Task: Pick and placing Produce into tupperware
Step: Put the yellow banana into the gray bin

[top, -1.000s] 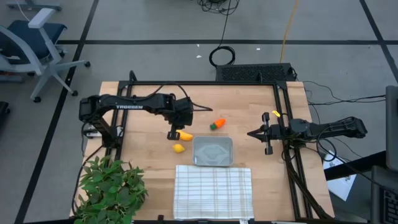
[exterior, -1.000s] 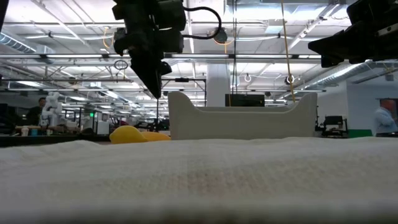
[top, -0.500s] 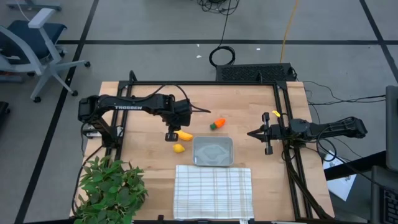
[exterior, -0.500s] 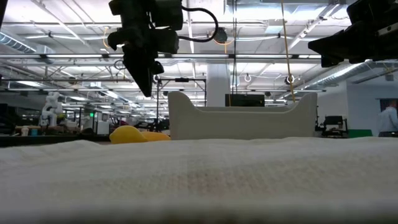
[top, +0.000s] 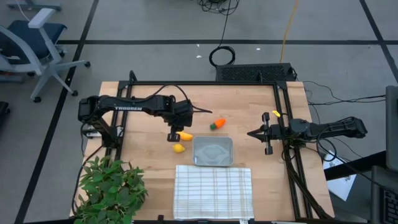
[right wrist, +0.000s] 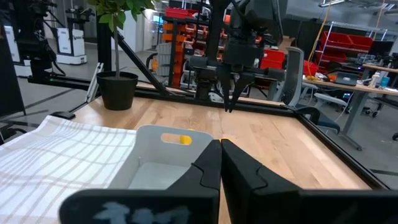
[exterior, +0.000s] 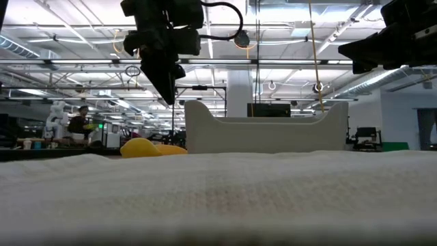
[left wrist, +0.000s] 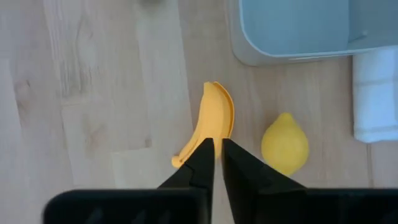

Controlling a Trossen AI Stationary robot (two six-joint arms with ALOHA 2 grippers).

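The yellow banana point(top: 185, 135) lies flat on the wooden table, just left of the grey tupperware point(top: 212, 151). The round yellow fruit point(top: 179, 148) lies nearer, beside the banana, and the orange carrot point(top: 217, 124) lies beyond the tupperware. My left gripper point(left wrist: 217, 146) is slightly open and points down above the banana's point(left wrist: 214, 118) stem end; in the low view it point(exterior: 169, 101) hangs clear above the table. My right gripper point(top: 250, 133) is shut, to the right of the tupperware point(right wrist: 161, 165), level and pointing left.
A white checked cloth point(top: 213, 191) lies at the near edge, in front of the tupperware. A leafy green plant point(top: 112, 190) stands at the near left corner. A black frame point(top: 283, 143) runs along the table's edges.
My left gripper has shifted a little toward the table's left edge and then partly back, staying above the banana. The produce and the tupperware have not moved.
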